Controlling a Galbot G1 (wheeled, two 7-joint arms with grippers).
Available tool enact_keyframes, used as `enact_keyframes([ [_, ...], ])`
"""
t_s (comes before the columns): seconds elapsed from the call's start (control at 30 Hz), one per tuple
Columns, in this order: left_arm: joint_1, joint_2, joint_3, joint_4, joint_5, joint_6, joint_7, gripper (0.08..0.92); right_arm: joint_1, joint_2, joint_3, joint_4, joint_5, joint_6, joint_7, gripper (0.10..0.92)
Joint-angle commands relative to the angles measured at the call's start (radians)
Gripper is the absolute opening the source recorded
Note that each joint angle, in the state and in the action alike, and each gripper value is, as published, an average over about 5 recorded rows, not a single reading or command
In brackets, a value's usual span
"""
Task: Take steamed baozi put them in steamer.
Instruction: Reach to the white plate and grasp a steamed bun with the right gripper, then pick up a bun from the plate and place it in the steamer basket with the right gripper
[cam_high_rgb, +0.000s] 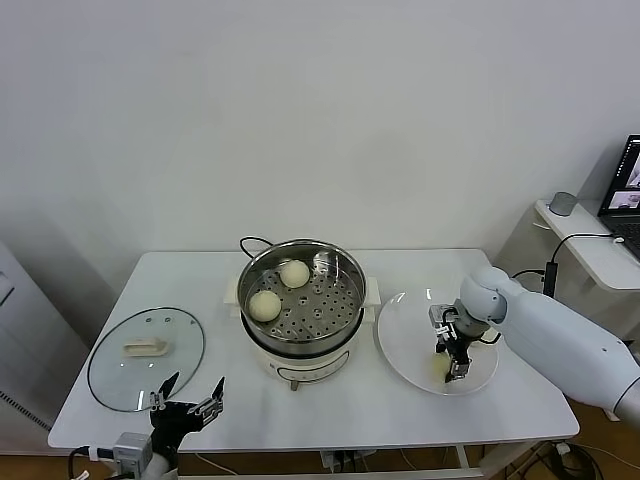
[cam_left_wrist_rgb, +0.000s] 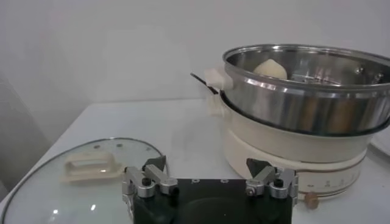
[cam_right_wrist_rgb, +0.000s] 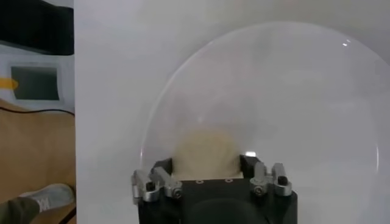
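One steamed baozi (cam_right_wrist_rgb: 206, 152) is at the white plate (cam_high_rgb: 405, 345), near its front edge, with the right hand (cam_high_rgb: 453, 362) lowered straight down over it; in the right wrist view the bun sits between the two fingers (cam_right_wrist_rgb: 159, 181), which are still closing, so the hand is not yet closed on the baozi, though whether it is lifted off the plate I cannot tell; the top-down grip suits a soft dome that would slide from a sideways push. Two more baozi (cam_high_rgb: 279, 290) rest already on the perforated tray of the steamer (cam_high_rgb: 301, 305), toward its left and rear, leaving free holes on the right for the next one; the steamer stands at the middle of the tabletop (cam_high_rgb: 400, 410), the plate just beside it on the right; the glass lid (cam_high_rgb: 146, 358) lies flat to the left, set aside so the pot stays open; the left hand (cam_high_rgb: 186, 401) waits at the front edge near the lid, fingers spread wide, holding nothing.
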Motion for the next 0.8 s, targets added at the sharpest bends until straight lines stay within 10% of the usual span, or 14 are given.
enact_keyframes([
  [0.03,-0.014,-0.049,-0.001,0.006,0.003,0.0,0.001,0.823,0.1,-0.035,-0.051,0.011,0.043,-0.006,-0.005,0.498],
  [0.8,-0.035,-0.049,-0.025,-0.018,0.061,-0.021,-0.032,0.823,0.948,0.407,-0.588,-0.164,0.563,-0.03,-0.093,0.466],
])
